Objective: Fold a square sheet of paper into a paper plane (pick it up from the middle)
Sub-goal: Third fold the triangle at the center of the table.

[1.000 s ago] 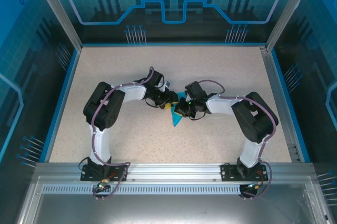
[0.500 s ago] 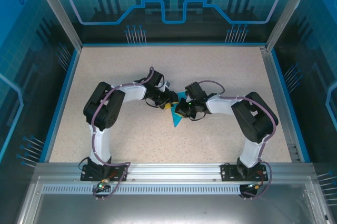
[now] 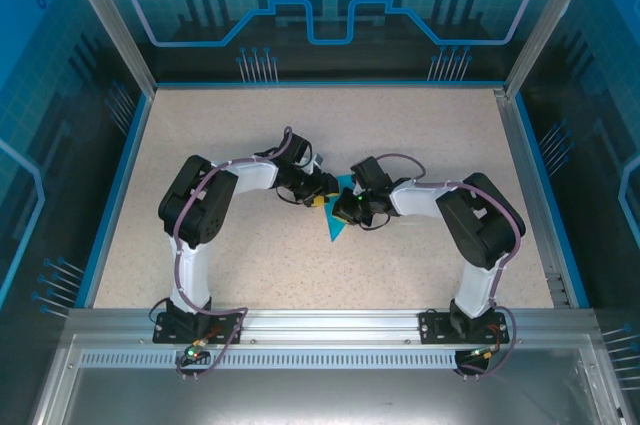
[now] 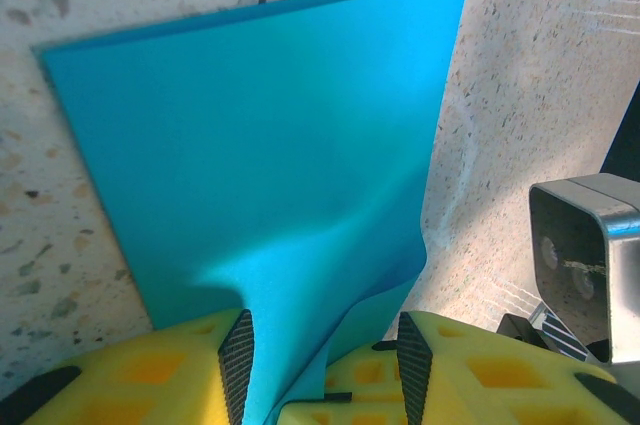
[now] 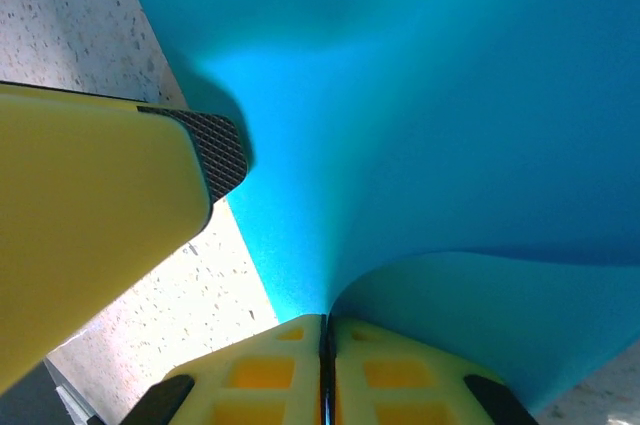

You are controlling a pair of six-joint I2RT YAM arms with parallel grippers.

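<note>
Where the folded sheet (image 4: 270, 145) lies, at mid-table (image 3: 250, 135) between both arms, we read it from above as a narrow cyan wedge w/ its tip toward the arm bases. Near the tools it bows up off the speckled surface into a ridge. R gripper (image 5: 325, 330): jaws together, clamped on the sheet's curled edge. L gripper (image 4: 325, 345): jaws apart, straddling the ridge; we cannot tell whether the pads (image 4: 237, 350) press it. Both tools sit just beside each other.
</note>
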